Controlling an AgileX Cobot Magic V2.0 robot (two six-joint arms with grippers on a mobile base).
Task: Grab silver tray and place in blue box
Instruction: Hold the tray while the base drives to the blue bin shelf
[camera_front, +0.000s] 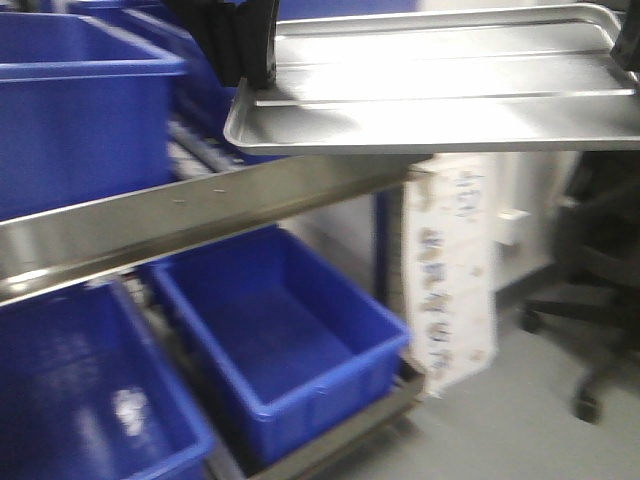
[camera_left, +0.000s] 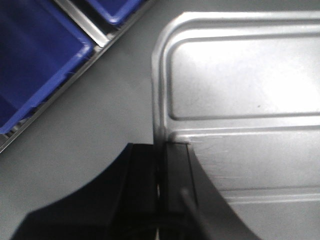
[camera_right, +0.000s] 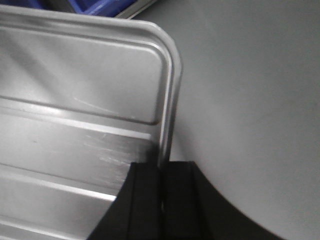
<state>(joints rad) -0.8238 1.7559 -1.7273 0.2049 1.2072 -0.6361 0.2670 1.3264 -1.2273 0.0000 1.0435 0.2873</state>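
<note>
Exterior front-facing view cuts off silver tray (camera_front: 440, 95) (right pincer (camera_front: 628, 48) mostly hidden).

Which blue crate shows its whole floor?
The blue crate at lower middle: the lower-left crate is cut off by the picture's edge, and the upper-left crate shows only its outer wall.

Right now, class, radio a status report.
Left gripper and right gripper shut on silver tray rim. Tray aloft, level, outside blue box. Steel rail runs below.

Front view was blurred, tray (camera_front: 440, 90) ran past the right edge, left end effector (camera_front: 252, 76) cropped above, right end effector (camera_front: 629, 50) barely showed, carton (camera_front: 450, 270) print unreadable.
</note>
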